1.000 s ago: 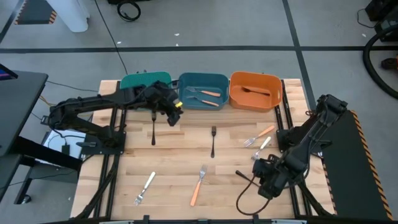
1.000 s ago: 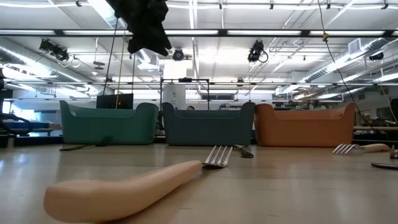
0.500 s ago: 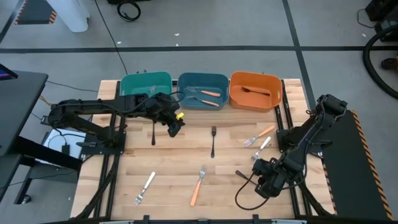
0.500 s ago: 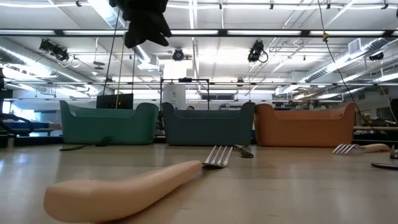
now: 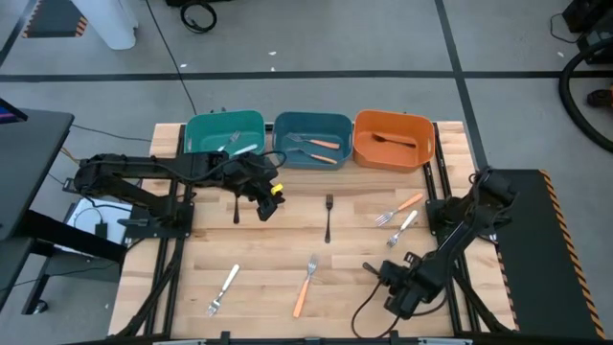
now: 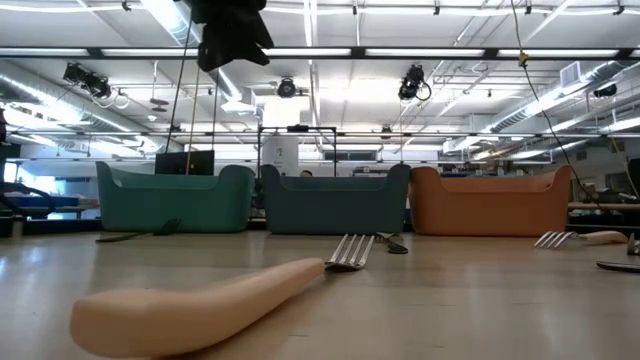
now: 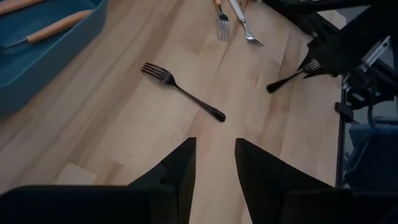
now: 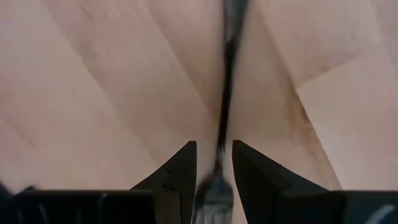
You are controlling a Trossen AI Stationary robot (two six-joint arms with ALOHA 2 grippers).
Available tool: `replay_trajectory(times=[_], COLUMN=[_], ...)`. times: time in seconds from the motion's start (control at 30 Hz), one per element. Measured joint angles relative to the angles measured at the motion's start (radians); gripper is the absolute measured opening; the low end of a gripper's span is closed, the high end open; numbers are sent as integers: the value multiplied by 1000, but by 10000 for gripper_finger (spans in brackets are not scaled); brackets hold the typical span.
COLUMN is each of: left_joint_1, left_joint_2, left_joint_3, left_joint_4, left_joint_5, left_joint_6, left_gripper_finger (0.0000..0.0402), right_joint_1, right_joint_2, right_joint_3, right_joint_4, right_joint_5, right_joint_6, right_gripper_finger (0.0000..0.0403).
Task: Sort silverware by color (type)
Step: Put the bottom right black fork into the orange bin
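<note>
You've ~5 forks binned, 7 left. Right gripper straddles black fork, jaws apart, maybe untouched; left gripper open, 10 o'clock.

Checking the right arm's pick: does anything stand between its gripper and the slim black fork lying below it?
Nothing visible does: the slim black fork lies directly between the right gripper's open fingers.

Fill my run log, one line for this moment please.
left claw: open, above table near black fork | right claw: open, straddling another black fork, not gripped | teal bin: silver forks
</note>
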Motion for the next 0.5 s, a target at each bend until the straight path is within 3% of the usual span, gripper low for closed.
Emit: replay_trajectory(times=[0.33,0.5], left_joint_1=[0,1], left_joint_2=[0,0], left_joint_3=[0,0], left_joint_4=[-1,-16], left_joint_5=[-1,-1], left_joint_6=[-2,6], left_gripper_finger=[121,121], right_joint_1=[-4,-18], right_joint_2=[77,74], right_joint_3=[20,18], right_joint_4=[-16,-17], right_joint_5=[-8,1], right_joint_6=[9,5], right_gripper_finger=[106,58])
